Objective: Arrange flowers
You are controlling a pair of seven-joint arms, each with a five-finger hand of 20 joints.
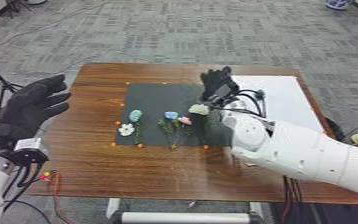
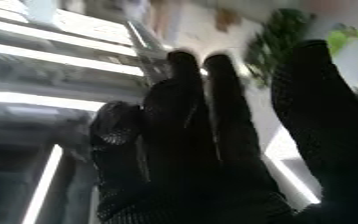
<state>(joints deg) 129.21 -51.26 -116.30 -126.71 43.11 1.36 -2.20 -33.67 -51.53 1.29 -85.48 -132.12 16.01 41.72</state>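
Note:
My right hand (image 1: 216,84) is over the right edge of the dark mat (image 1: 153,97), its fingers straight. A cream flower (image 1: 199,109) lies just below its wrist, its stem partly hidden. Farther left on the mat are a pink flower (image 1: 185,120), a blue flower (image 1: 171,115), a teal flower (image 1: 135,115) and a white flower (image 1: 126,130). In the right wrist view the black glove of my right hand (image 2: 189,135) has fingers extended and the thumb apart, holding nothing. My left hand (image 1: 35,106) hangs off the table's left side, fingers extended and empty.
A white sheet (image 1: 286,100) lies to the right of the mat on the brown table (image 1: 158,172), partly behind my right arm. Small orange markers (image 1: 141,145) line the mat. A thin tripod stands beyond the table's left side.

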